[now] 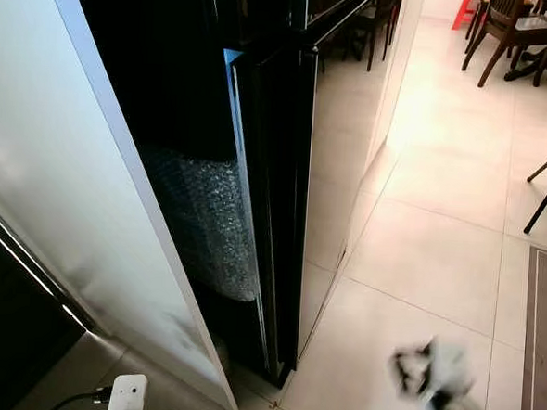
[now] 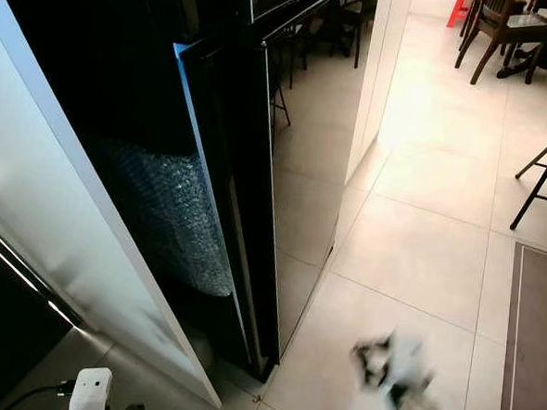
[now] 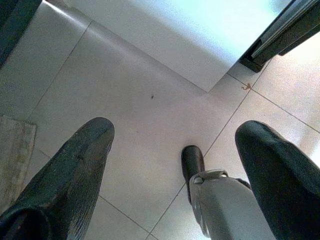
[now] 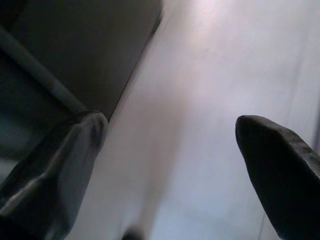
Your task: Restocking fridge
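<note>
1. 2 grippers were at hand and neither carried anything. The left gripper (image 3: 175, 165) pointed down at the floor (image 3: 125, 100) with its jaws wide apart, the robot's own foot (image 3: 192, 162) showing between them. The right gripper (image 4: 170, 150) also had its jaws wide apart, empty, over pale tile beside a dark panel; its view was blurred.

2. The fridge (image 1: 269, 121) stood ahead and to the left, tall, black and glossy. Its door (image 1: 254, 222) was ajar by a narrow gap, edge-on to the head camera. Inside the gap a wad of bubble wrap (image 1: 208, 220) sat low in the dark cavity. A white panel (image 1: 62, 173) ran along the left side.

3. No item to restock could be seen near either gripper. A blurred grey-white shape (image 1: 430, 373) lay low on the right over the tiles; it was my own right gripper, moving.

4. Chairs (image 1: 507, 29) stood well apart, at the far end of the room.

5. Judged risks: with the gap so narrow, an arm reaching in could strike the door edge. The blur suggested motion, so a reach made now could miss. My left gripper (image 1: 127, 396) with its cable hung by the panel and could catch on it.
</note>
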`<state>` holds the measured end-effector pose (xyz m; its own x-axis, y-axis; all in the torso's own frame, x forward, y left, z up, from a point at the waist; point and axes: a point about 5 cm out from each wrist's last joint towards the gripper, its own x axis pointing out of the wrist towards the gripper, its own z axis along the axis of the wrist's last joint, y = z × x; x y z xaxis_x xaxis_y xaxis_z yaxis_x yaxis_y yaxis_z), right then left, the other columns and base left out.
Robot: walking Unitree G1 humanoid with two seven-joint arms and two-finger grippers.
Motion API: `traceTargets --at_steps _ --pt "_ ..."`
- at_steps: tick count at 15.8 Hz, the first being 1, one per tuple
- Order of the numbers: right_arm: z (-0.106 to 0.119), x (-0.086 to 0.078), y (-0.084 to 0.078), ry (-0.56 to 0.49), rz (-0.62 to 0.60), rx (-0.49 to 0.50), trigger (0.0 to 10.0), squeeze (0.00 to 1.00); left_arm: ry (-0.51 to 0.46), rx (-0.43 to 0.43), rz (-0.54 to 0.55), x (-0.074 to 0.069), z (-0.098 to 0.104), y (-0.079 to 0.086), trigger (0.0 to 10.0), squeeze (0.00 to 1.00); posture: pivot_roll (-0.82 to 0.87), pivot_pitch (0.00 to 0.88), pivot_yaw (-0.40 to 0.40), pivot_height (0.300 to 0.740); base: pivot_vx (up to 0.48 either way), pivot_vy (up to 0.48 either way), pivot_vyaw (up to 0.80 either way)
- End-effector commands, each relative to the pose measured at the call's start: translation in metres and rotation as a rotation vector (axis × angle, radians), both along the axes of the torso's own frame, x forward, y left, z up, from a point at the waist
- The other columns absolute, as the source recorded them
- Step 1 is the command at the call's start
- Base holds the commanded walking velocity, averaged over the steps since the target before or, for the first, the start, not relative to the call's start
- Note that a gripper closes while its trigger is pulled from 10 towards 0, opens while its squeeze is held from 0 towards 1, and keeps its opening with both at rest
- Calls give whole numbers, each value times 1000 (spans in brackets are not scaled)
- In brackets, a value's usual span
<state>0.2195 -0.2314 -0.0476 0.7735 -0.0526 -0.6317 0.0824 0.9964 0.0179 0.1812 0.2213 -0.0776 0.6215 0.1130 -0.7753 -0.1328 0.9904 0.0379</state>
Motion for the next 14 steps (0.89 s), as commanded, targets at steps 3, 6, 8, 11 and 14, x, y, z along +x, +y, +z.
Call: traceTargets --at_steps 3,6,8,11,14 --pt "-24 -29 20 164 143 -85 10000 0 19 15 -5 -4 -1 5 10000 0 -145 0 47 740 0 0 0" --pt "-37 -47 35 231 111 -36 10000 0 33 19 -37 -5 -1 6 10000 0 -138 0 56 740 0 0 0" --pt "-43 -56 37 267 27 10 10000 0 47 40 -79 -5 -1 7 10000 0 -153 0 61 740 0 0 0" --pt "-48 -68 34 295 -132 74 10000 0 51 33 -75 -7 -2 7 10000 0 -156 0 65 740 0 0 0" --pt "-46 -66 33 291 -34 28 10000 0 54 29 -88 -7 -2 7 10000 0 -161 0 70 740 0 -315 0"
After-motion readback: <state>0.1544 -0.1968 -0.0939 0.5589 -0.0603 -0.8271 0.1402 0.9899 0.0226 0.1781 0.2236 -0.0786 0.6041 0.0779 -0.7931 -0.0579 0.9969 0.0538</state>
